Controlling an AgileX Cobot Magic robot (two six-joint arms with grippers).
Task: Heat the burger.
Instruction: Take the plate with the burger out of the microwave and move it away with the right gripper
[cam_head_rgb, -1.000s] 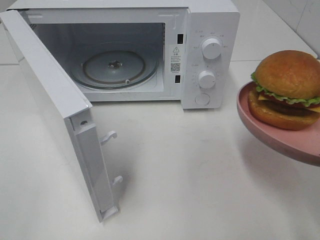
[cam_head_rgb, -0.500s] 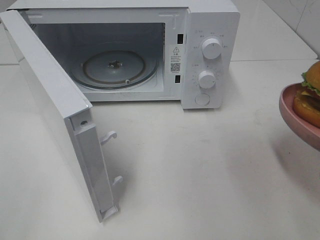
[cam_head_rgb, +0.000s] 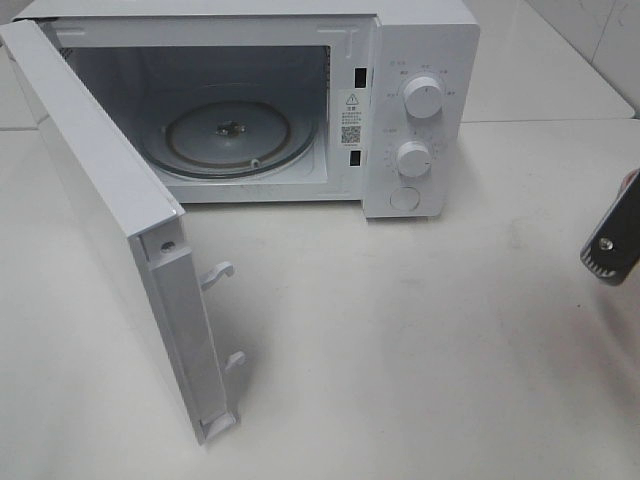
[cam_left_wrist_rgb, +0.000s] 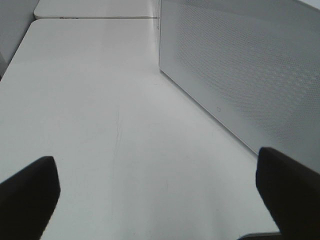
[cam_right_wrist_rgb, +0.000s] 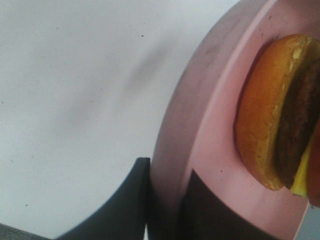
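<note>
The burger, with its golden-brown bun and dark patty, rests on a pink plate in the right wrist view. My right gripper is shut on the plate's rim, one dark finger on each side. In the exterior high view the burger and plate are out of frame, and only a dark gripper finger shows at the right edge. My left gripper is open over bare table, with nothing between its fingers. It hangs beside the mesh face of the microwave door.
A white microwave stands at the back of the white table. Its door is swung wide toward the front left. The glass turntable inside is bare. Two knobs sit on the right panel.
The plate with the burger has moved right and left the exterior high view. Only a dark finger of the right gripper now shows at that edge. The microwave has not moved.
</note>
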